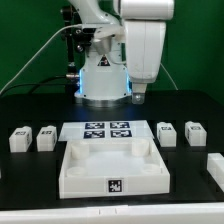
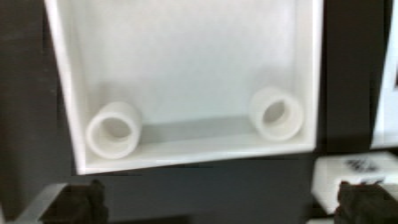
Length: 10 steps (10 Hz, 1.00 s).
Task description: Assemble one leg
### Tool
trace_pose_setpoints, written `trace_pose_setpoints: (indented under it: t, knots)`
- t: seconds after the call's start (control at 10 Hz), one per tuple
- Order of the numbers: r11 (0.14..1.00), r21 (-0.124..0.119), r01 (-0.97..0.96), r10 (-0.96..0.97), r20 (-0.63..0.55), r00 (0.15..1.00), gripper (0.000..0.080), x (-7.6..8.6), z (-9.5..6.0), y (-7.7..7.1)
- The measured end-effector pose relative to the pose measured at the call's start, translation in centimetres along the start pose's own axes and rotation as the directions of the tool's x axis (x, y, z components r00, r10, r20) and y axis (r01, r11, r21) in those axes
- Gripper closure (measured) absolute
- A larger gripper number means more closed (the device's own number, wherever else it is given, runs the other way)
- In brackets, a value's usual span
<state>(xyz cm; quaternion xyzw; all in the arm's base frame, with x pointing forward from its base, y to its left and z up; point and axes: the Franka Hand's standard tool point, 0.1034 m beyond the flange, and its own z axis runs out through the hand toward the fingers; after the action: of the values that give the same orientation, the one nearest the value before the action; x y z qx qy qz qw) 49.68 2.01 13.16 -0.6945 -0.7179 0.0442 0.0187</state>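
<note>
White socketed panel (image 2: 187,70) partly out of frame (gripper (image 2: 217,205) tips dim, blurry)

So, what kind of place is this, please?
Probably a robotics lab bench: a fixed robot arm, the marker board with tags, and white tagged furniture parts on a black table.

The exterior view looks from the front of the tabletop (image 1: 30,105), somewhat above it, facing across the loose parts toward the robot base (image 1: 103,80) at middle distance. The wrist view looks steeply down from close above the white tray-shaped part (image 2: 187,70), past the end effector (image 2: 217,205). Both views share that part.
</note>
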Motion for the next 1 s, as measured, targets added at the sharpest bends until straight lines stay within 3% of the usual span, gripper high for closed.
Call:
trace_pose_setpoints:
  t: [0.5,0.6,0.7,0.8,1.0]
  knots:
    - [1.0,0.011,0.012,-0.012,0.0,1.0,0.015,-0.1,0.5,-0.4]
    - [0.999,-0.023,0.032,-0.032,-0.013,0.999,0.015,-0.5,2.1,-1.4]
    - [0.999,-0.028,0.03,-0.031,-0.027,0.999,0.015,-1.1,4.9,-4.3]
    - [1.0,-0.002,0.012,-0.012,-0.051,0.999,0.015,-1.7,7.6,-6.4]
    - [0.999,0.05,-0.008,0.011,-0.074,0.997,0.015,-2.3,11.3,-6.5]
